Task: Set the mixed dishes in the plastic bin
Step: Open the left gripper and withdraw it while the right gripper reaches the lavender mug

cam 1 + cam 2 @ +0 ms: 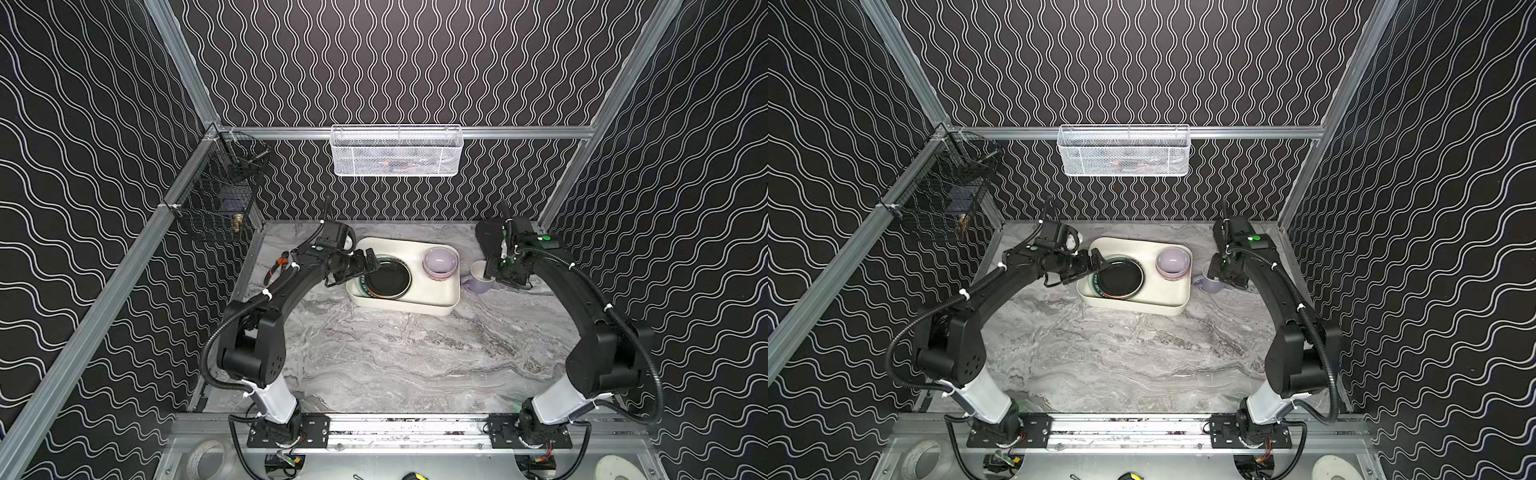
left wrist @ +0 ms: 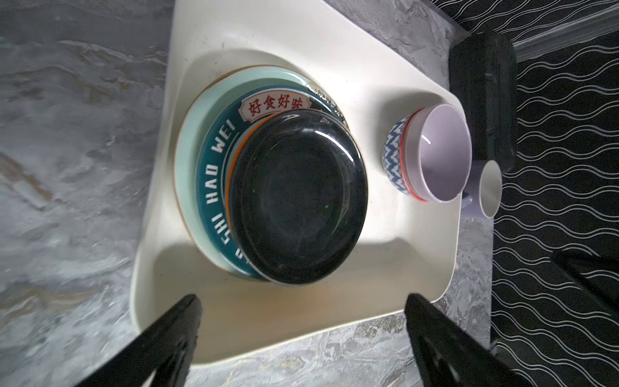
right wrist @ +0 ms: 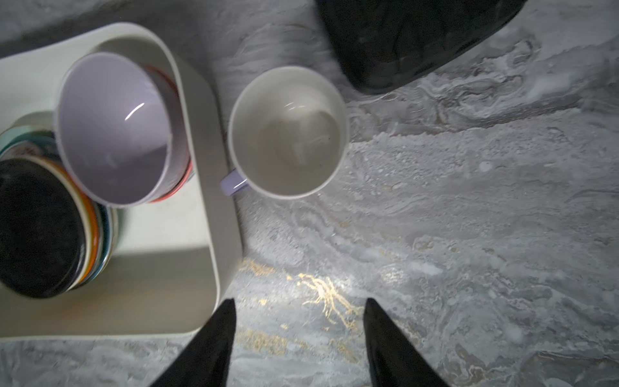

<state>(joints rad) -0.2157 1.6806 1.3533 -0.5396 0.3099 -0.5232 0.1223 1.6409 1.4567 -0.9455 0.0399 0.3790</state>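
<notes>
Seemingly the last dish out, the lavender mug (image 3: 288,132) stands just outside the plastic bin (image 1: 415,305), at its 3 o'clock. The right gripper (image 3: 299,300), spread and empty near it, probably needs a rim pinch next. The left gripper (image 2: 303,298) gapes empty by the stacked plates (image 2: 298,201).

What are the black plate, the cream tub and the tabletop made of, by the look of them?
Black plate: glossy, with sharp light streaks; glazed ceramic or melamine, hard to tell.
Cream tub: matte, smoothly rounded corners; probably moulded plastic.
Tabletop: grey veined marble look; real stone or a printed laminate.
</notes>
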